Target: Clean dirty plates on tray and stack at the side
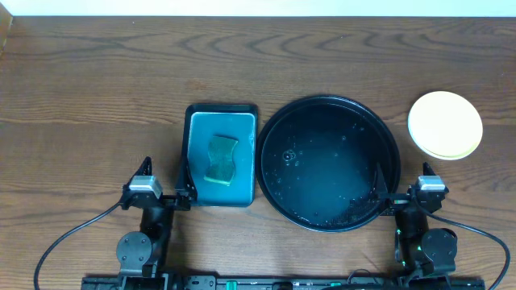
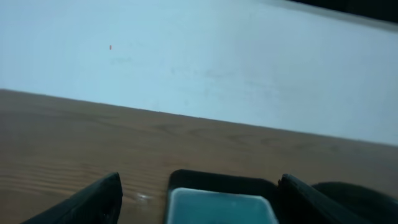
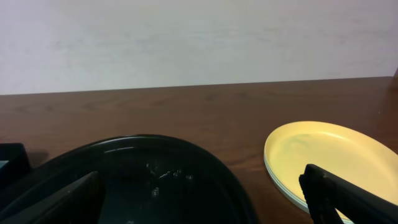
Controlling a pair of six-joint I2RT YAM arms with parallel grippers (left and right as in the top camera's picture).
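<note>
Sitting at the near edge of the counter (image 1: pixel 81 97), both arms had their tools released & empty. The left tool (image 1: pixel 164 176) gaped wide, nothing btwn its fingers (image 2: pixel 93 202), just near-left of the teal tray (image 1: pixel 222 109). Its right finger came close to that tray's near-left corner; contact or not couldn't be told. A yellow-green sponge (image 1: pixel 222 159) lay flat approx. mid teal tray, long side running near to far.

The right tool (image 1: pixel 401 179) was likewise spread wide, gripping nothing: left finger over the near-right rim of the black tray (image 1: pixel 274 121), right finger over bare counter. The black tray sat centre-right on the counter, just right of the teal tray, the 2 rims v. close. Its floor showed droplets & small specks, mostly near-right and centre-left.

The plates (image 1: pixel 445 125) were stacked on the counter to the far right of the black tray, apart from its rim. Yellow plate on top, a paler rim showing under it at the near edge; no. of plates beneath couldn't be told. Top face looked plain & smooth. In the right wrist view the stack was ahead & right of the tool, the black tray ahead & left. Beyond the counter's far edge stood a pale wall (image 3: pixel 199 37).
</note>
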